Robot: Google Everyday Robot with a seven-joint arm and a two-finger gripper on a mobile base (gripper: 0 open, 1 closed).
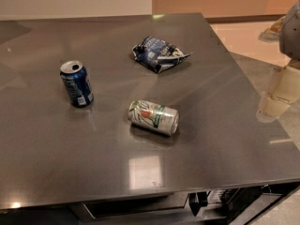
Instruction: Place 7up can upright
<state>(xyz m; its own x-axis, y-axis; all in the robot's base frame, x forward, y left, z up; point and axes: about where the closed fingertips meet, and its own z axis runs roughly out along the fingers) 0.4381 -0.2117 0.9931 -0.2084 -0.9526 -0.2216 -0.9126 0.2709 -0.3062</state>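
Grey steel table (56, 163): two cans, one snack bag (159, 54). 7up can (153, 117) lies sideways mid-table, long axis left-right, slightly diagonal. Blue can (76, 83) stands upright at left. Gripper (274, 104) hangs at the table's right edge, well apart; it's open.

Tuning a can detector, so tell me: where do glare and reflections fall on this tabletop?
Camera view: a bright square glare patch sits on the table in front of the lying 7up can; a dark reflection lies under that can, a fainter one under the upright blue can; the gripper hangs beyond the table's right edge, clear of the glare.
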